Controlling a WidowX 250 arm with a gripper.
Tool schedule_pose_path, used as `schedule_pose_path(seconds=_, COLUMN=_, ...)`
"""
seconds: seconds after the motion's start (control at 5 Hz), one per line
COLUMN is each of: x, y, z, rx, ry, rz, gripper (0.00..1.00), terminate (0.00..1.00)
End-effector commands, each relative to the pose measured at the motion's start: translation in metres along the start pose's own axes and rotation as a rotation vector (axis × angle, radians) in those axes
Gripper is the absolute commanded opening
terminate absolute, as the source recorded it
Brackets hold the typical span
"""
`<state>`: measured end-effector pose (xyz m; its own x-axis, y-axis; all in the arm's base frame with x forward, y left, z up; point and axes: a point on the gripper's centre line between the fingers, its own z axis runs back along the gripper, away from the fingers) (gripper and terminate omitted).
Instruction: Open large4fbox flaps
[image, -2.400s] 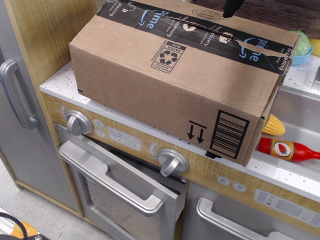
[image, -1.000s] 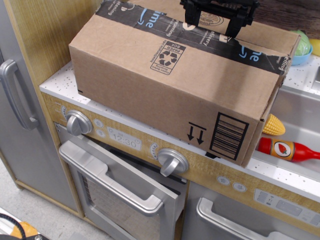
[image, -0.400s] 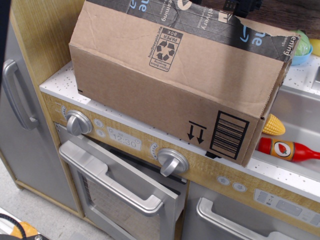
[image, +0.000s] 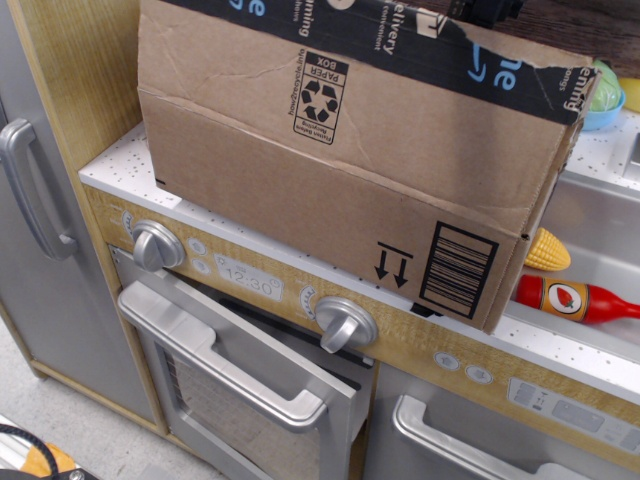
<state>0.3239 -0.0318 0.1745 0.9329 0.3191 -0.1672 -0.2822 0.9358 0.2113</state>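
Note:
The large4fbox (image: 330, 205) is a big brown cardboard box on the toy kitchen counter, with a barcode (image: 458, 270) and two arrows (image: 393, 262) on its front. Its near long flap (image: 300, 85) stands raised almost upright, carrying the recycling mark (image: 320, 100). Torn black tape (image: 430, 45) printed in blue and white runs along the flap's top edge. Only a small black part of my gripper (image: 487, 10) shows behind the flap at the frame's top edge. Its fingers are hidden, as are the other flaps.
The speckled counter (image: 120, 165) tops an oven with two knobs (image: 158, 245) and a slightly open door handle (image: 235, 375). A toy corn (image: 546, 250) and a red bottle (image: 575, 298) lie right of the box. A fridge handle (image: 25, 190) is at left.
The near flap has swung up from lying flat on the box to standing almost upright. The gripper came down onto the taped seam, then rose mostly out of the frame.

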Motion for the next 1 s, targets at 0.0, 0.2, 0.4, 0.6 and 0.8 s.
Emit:
schedule_pose_path(seconds=0.0, x=-0.039, y=0.014, z=0.007, rx=-0.076, ry=-0.096, rz=0.056, gripper=1.0, terminate=0.0)
schedule_pose_path(seconds=0.2, x=-0.054, y=0.018, z=-0.01, rx=-0.121, ry=-0.107, rz=0.067, gripper=1.0, terminate=0.0)
schedule_pose_path(seconds=0.4, x=-0.065, y=0.022, z=-0.037, rx=-0.179, ry=-0.139, rz=0.077, gripper=1.0, terminate=0.0)
schedule_pose_path(seconds=0.6, x=-0.069, y=0.022, z=-0.058, rx=-0.222, ry=-0.175, rz=0.073, gripper=1.0, terminate=0.0)
schedule_pose_path(seconds=0.8, x=-0.069, y=0.02, z=-0.071, rx=-0.254, ry=-0.216, rz=0.076, gripper=1.0, terminate=1.0)
